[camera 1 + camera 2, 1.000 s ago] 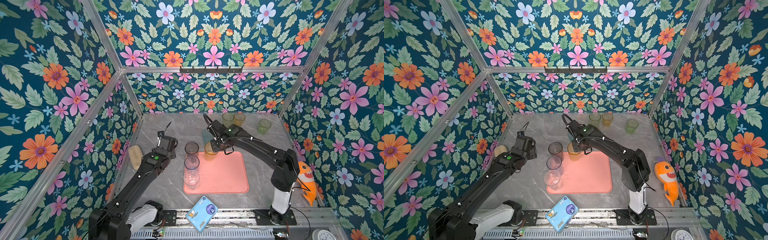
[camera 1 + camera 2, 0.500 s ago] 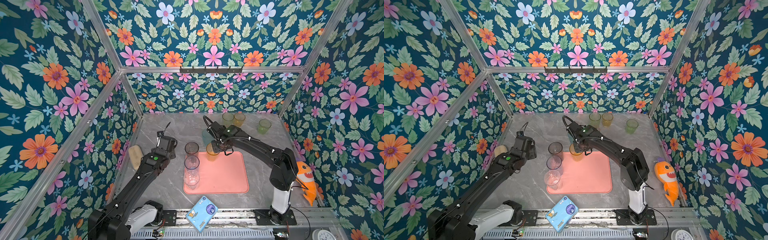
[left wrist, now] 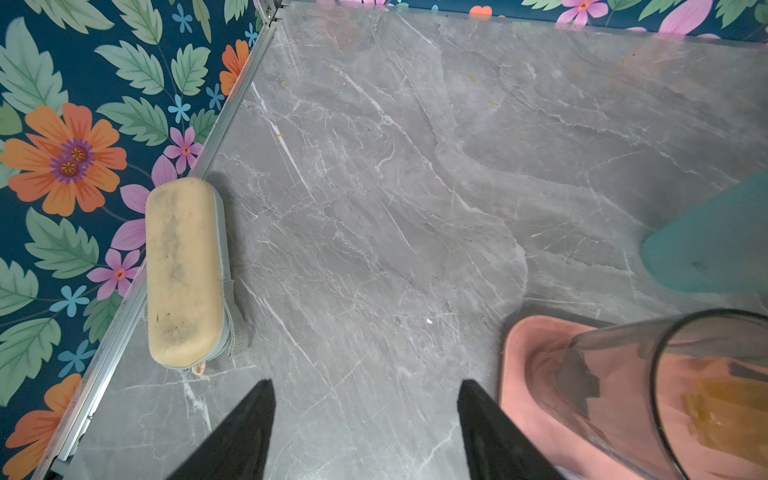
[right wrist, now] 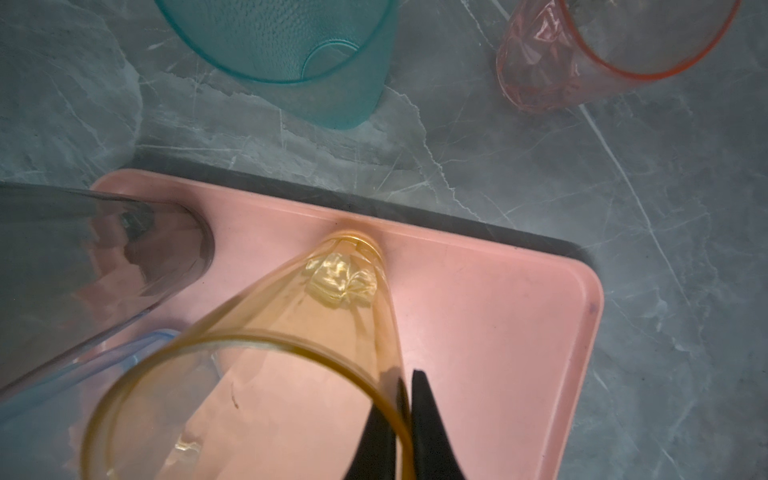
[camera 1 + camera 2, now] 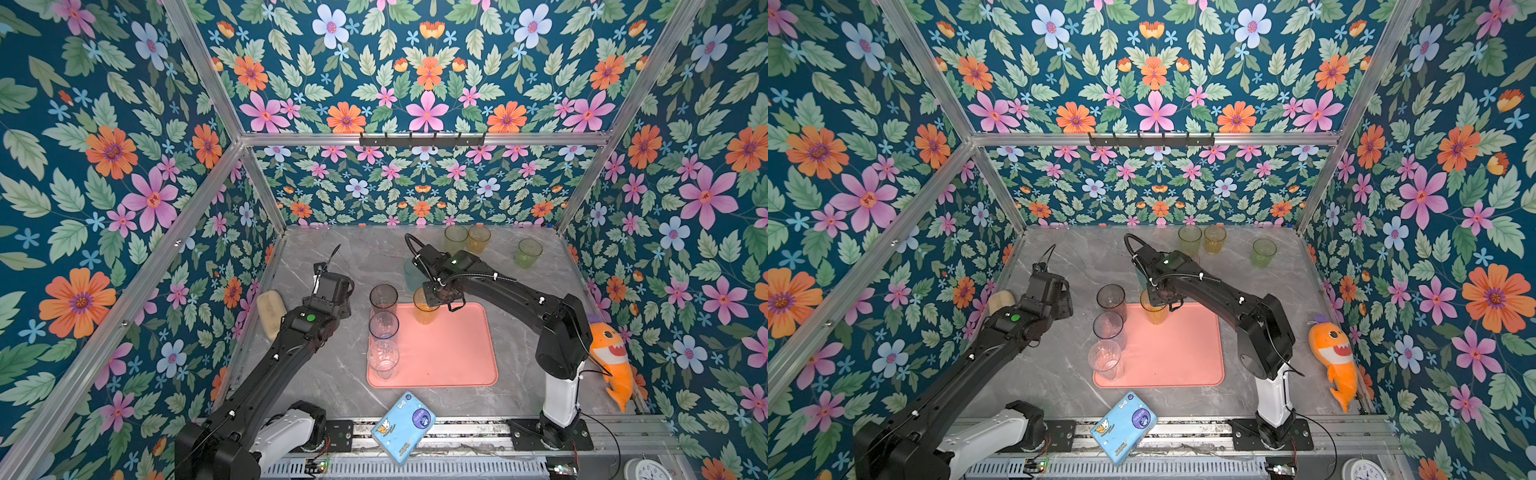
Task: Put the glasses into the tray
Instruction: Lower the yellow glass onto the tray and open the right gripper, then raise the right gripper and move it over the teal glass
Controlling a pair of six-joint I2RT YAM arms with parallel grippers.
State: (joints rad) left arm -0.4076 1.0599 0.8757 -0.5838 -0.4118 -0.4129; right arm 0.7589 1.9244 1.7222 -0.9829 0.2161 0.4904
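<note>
Four glasses stand on the tray [image 5: 451, 361]; five stand off it.

The right gripper [image 4: 409, 386] has its fingers clamped on the orange glass [image 4: 291, 332] at the rim, one finger inside the mouth and one outside. This wall pinch suits a thin tumbler whose body is too wide to span, and it leaves the base free to seat. The base lies beyond the fingertips, just inside the tray's far rim. It appears to rest on the tray floor, though contact cannot be confirmed. Judgement: placement is nearly done and release is pending.

Across the mouth from the inner finger, the grey glass [image 4: 104, 249] and blue glass [image 5: 383, 326] stand in a row along the tray edge, with the clear glass [image 5: 382, 359] last. The row keeps the rest of the tray open for later arrivals.

Beyond the fingertips, off the tray on the table [image 3: 374, 187], stand the teal glass [image 4: 291, 54] and pink glass [image 4: 582, 54], both near. The back glasses [image 5: 456, 239], three in green and amber tints, stand two close together and one apart.

The left gripper [image 3: 365, 386] has its fingers apart and empty over bare table. The grey glass is just beside one finger and a beige case [image 3: 183, 270] lies off beyond the other. Judgement: this arm waits clear of the right arm's work.

Risk: the inner finger could drag the rim when the fingers part, and the grey glass stands close.
</note>
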